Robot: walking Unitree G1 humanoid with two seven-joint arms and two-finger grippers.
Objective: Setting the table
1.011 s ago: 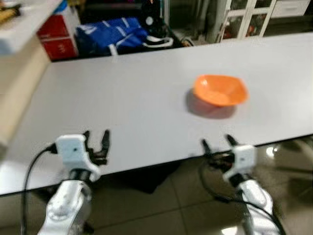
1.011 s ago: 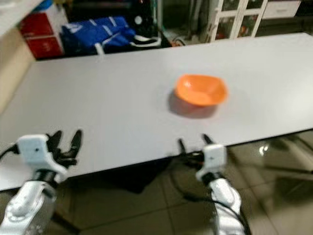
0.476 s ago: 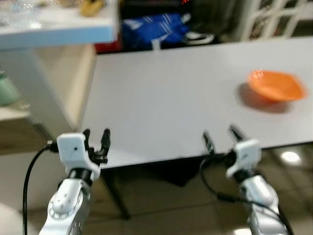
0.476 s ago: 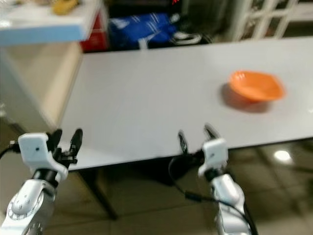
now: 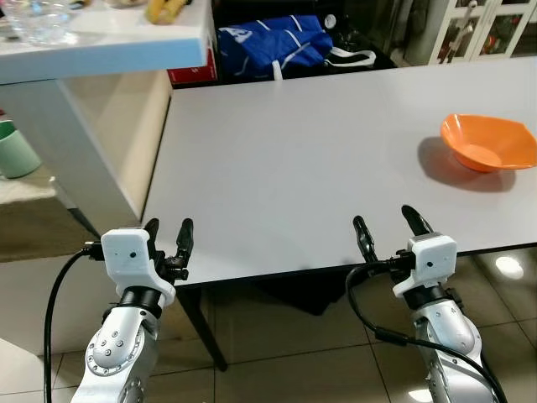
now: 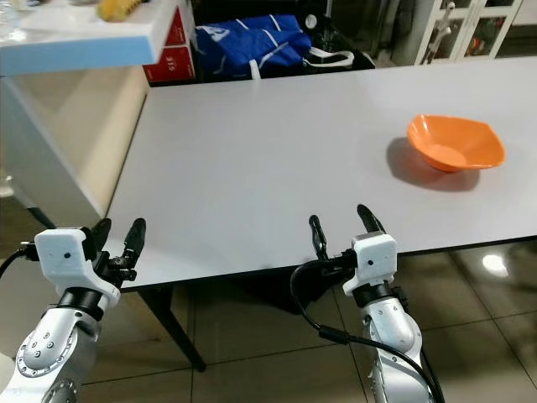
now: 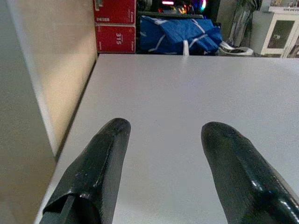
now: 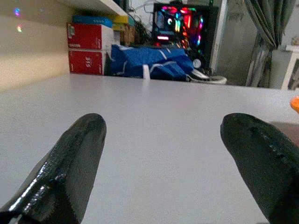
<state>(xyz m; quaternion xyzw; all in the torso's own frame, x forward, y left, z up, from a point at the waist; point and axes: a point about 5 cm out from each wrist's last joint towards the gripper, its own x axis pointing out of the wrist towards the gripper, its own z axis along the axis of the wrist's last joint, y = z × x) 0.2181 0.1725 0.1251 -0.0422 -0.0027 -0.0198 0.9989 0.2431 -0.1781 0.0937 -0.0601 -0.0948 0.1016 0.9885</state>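
An orange bowl point(image 5: 489, 143) sits on the white table point(image 5: 319, 159) toward its right side. My left gripper point(image 5: 168, 232) is open at the table's near left corner, with nothing between its fingers point(image 7: 105, 154). My right gripper point(image 5: 386, 227) is open at the table's near edge, left of and nearer than the bowl, also holding nothing. In the right wrist view a sliver of the orange bowl point(image 8: 295, 103) peeks past one finger point(image 8: 257, 144).
A white counter point(image 5: 101, 38) with a glass bowl point(image 5: 38, 17) and a yellow item stands at the far left. A green cup point(image 5: 17, 151) sits below it. A blue bag point(image 5: 273, 42) and red boxes point(image 5: 193, 71) lie beyond the table. Tiled floor lies below.
The camera has swung left, so the bowl has slid to the right of the picture and the counter has come into sight. Both grippers stay open at the table edge.
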